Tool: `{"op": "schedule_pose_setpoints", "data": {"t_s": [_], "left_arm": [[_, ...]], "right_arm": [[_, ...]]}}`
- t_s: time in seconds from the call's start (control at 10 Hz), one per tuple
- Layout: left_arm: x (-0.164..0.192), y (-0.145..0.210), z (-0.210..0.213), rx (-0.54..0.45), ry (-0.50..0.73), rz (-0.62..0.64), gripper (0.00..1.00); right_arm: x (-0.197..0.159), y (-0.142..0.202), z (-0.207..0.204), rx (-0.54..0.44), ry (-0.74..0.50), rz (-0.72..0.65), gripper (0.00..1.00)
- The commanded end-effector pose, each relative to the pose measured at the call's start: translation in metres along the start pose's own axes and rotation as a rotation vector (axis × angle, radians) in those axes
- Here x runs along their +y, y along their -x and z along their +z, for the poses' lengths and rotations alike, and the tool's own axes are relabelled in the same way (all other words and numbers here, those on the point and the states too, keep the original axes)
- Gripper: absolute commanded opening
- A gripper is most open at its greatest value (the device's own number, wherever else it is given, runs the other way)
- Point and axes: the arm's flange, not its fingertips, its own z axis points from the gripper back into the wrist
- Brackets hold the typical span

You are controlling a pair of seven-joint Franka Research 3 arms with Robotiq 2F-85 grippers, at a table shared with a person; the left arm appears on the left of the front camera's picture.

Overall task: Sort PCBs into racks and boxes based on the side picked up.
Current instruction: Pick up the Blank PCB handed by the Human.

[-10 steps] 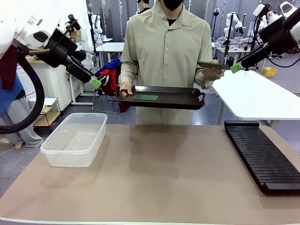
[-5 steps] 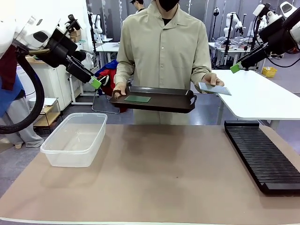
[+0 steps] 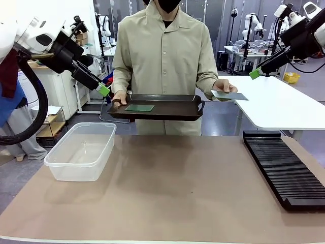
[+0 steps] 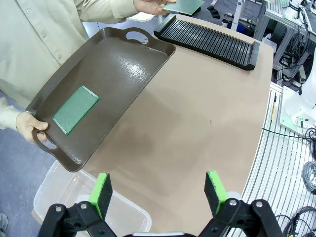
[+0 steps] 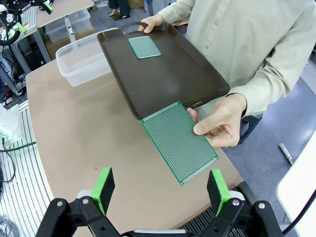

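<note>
The PCB (image 5: 178, 142) is lying flat in the person's hand (image 5: 222, 118) at mid-frame of the right wrist view. Its long axis is running from upper left to lower right, directly ahead of the right hand (image 5: 160, 181), which is gaping released. The left hand (image 3: 104, 90), likewise released, is hanging at the front view's left, past the far end of the tray (image 3: 172, 107).

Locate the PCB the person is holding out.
In the right wrist view the PCB lies flat in the person's hand, beside the handle end of the dark tray, toward the robot's right side.
</note>
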Motion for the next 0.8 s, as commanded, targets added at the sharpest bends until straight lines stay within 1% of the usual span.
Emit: {"op": "schedule_pose_setpoints", "data": {"t_s": [0.0,0.6,0.7], "left_arm": [[-0.0010,0.0005,0.0012,0.002,0.007,0.001,1.00],[-0.0010,0.0005,0.0012,0.002,0.007,0.001,1.00],[-0.0010,0.0005,0.0012,0.002,0.007,0.001,1.00]], "right_arm": [[0.0012,-0.0009,0.0000,-0.001,-0.002,0.002,1.00],[0.0000,0.0000,0.0000,0.000,0.000,0.000,1.00],[-0.0071,-0.0018,0.0040,0.014,0.014,-0.089,1.00]]}}
